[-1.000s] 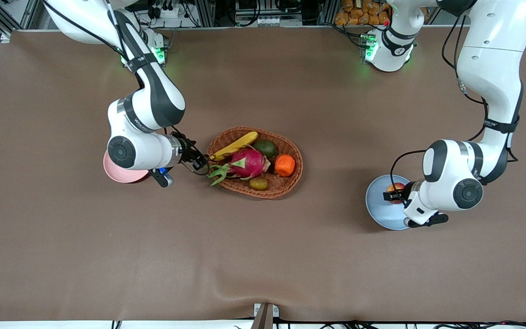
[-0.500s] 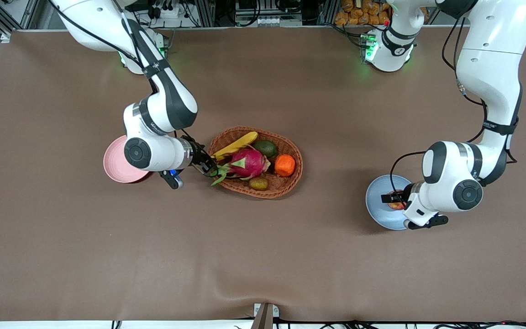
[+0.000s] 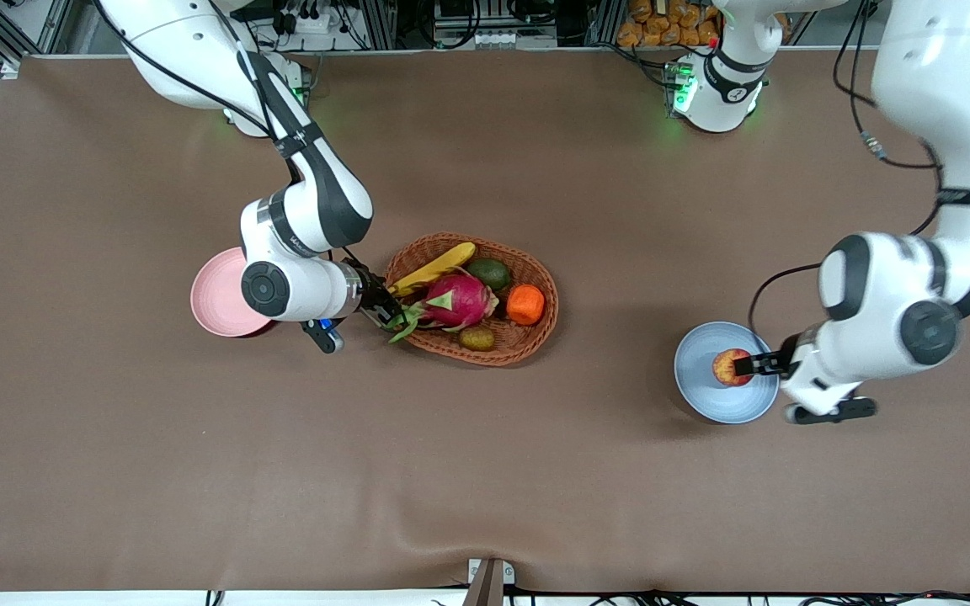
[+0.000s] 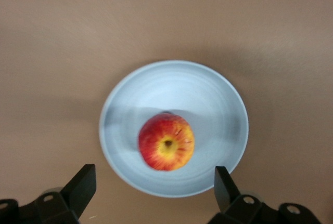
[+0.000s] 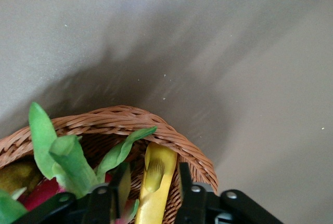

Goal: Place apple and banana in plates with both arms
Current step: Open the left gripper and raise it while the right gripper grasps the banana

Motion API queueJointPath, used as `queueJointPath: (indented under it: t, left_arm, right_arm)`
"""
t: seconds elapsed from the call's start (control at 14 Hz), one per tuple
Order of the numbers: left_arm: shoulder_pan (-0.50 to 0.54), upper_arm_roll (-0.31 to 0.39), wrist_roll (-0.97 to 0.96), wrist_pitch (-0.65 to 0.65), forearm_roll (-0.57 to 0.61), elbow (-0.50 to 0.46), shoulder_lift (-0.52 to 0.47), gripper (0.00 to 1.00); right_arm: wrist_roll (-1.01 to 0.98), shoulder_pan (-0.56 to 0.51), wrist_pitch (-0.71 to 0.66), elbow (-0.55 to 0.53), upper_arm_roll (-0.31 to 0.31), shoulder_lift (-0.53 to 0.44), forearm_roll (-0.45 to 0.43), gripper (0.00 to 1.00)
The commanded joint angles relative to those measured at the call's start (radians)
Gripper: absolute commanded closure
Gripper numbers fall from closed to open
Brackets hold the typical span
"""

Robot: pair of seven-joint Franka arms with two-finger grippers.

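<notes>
The red and yellow apple [image 3: 727,367] sits in the light blue plate [image 3: 704,396]. My left gripper [image 3: 750,364] is open and empty beside the apple, over the plate's rim toward the left arm's end. In the left wrist view the apple [image 4: 166,141] lies on the blue plate [image 4: 171,76], clear of my open gripper [image 4: 154,178]. The yellow banana [image 3: 434,268] lies in the wicker basket [image 3: 546,278]. My right gripper [image 3: 390,310] is open at the basket's rim, with fingers on either side of the banana's end [image 5: 156,174]. The pink plate [image 3: 211,295] is empty, partly hidden by the right arm.
The basket [image 5: 174,136] also holds a magenta dragon fruit [image 3: 455,299] with green leaves [image 5: 62,151], an orange [image 3: 525,304], a dark green avocado [image 3: 490,273] and a brown kiwi [image 3: 477,338]. Brown cloth covers the table.
My right gripper moved lower at the basket's rim and now straddles the banana's end. My left gripper let go of the apple and drew back toward the left arm's end.
</notes>
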Motion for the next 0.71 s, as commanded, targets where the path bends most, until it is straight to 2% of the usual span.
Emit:
queueJointPath:
  t: [0.0,0.29,0.5,0.64]
  left_arm:
    - [0.023,-0.002,0.061,-0.044,0.022,-0.016,-0.123,0.00]
    - [0.039,-0.004,0.051,-0.194,0.011,0.007,-0.268,0.00]
    - [0.036,-0.015,-0.010,-0.306,0.007,0.007,-0.373,0.00]
    - [0.033,-0.033,-0.026,-0.335,0.008,0.009,-0.424,0.00]
  right_arm:
    - [0.008,0.013,0.009,-0.001,-0.008,0.004,0.020,0.67]
    - [0.008,0.013,0.008,-0.001,-0.008,0.004,0.020,0.67]
    - [0.008,0.015,0.009,0.000,-0.008,0.005,0.020,0.79]
    - [0.008,0.013,0.008,0.000,-0.006,0.005,0.021,0.88]
